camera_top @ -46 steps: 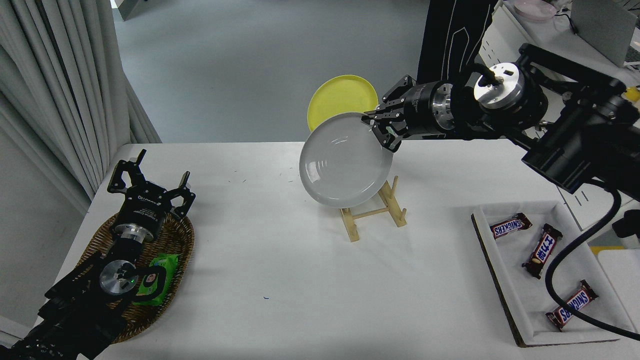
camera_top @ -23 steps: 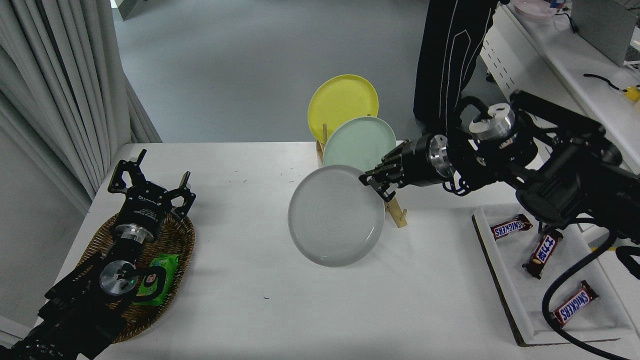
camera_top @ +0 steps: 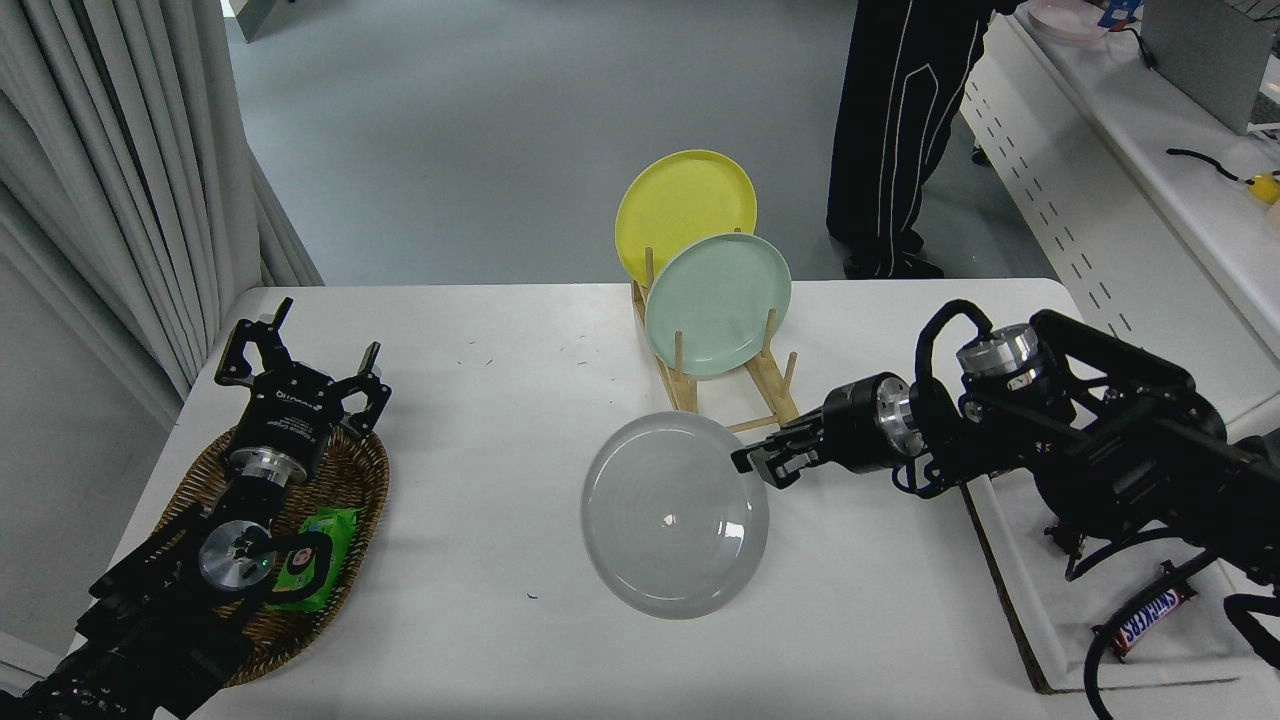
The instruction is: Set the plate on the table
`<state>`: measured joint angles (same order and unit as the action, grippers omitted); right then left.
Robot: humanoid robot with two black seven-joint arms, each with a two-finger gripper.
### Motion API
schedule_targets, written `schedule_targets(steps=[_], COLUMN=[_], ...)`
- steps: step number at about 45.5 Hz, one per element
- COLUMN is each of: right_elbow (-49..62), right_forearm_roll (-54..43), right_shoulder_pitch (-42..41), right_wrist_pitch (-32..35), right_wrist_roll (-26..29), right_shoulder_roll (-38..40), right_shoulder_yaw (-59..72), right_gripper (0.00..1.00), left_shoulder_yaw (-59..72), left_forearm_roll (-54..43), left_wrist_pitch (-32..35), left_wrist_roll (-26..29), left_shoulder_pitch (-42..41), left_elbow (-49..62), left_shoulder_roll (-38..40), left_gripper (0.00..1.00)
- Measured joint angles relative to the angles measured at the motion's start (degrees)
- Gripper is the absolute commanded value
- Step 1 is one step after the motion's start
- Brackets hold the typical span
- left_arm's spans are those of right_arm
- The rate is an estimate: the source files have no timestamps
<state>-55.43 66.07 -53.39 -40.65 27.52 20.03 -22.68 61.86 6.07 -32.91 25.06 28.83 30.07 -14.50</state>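
Observation:
The pale grey plate [camera_top: 675,513] sits low over the middle of the white table [camera_top: 500,340], nearly flat, in front of the wooden rack. My right gripper [camera_top: 752,463] reaches in from the right and is shut on the plate's right rim. Whether the plate's underside touches the tabletop cannot be made out. My left gripper [camera_top: 300,365] is parked open at the lower left, above a wicker basket.
A wooden rack [camera_top: 745,385] behind the plate holds a mint green plate [camera_top: 718,303] and a yellow plate [camera_top: 680,205]. The wicker basket [camera_top: 350,480] holds a green packet. A white tray [camera_top: 1020,590] with candy bars lies at the right. A person [camera_top: 900,130] stands beyond the far edge.
My right arm has carried the grey plate down and toward the camera, away from the rack, tilting it from upright to nearly flat. The left arm has not moved.

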Motion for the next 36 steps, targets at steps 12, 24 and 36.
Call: schedule_targets(steps=[12,24,36], right_elbow=[4.9,10.5,14.3], right_forearm_roll=[1.0,1.0,0.5], right_shoulder_pitch=[3.8,5.3,6.3], right_wrist_pitch=[0.5,0.5,-0.4], right_wrist_roll=[-0.1,-0.2,-0.5], right_shoulder_roll=[-4.0,-9.0,-12.4], right_shoulder_yaw=[-0.7,-1.3,-0.6], right_gripper=[0.0,0.0,0.0], left_shoulder_yaw=[0.0,0.0,0.0], left_forearm_roll=[0.0,0.0,0.0], left_wrist_pitch=[0.0,0.0,0.0], left_wrist_roll=[0.0,0.0,0.0], left_shoulder_pitch=[0.0,0.0,0.0], left_elbow=[0.0,0.0,0.0], left_shoulder_roll=[0.0,0.0,0.0], left_gripper=[1.0,1.0,1.0])
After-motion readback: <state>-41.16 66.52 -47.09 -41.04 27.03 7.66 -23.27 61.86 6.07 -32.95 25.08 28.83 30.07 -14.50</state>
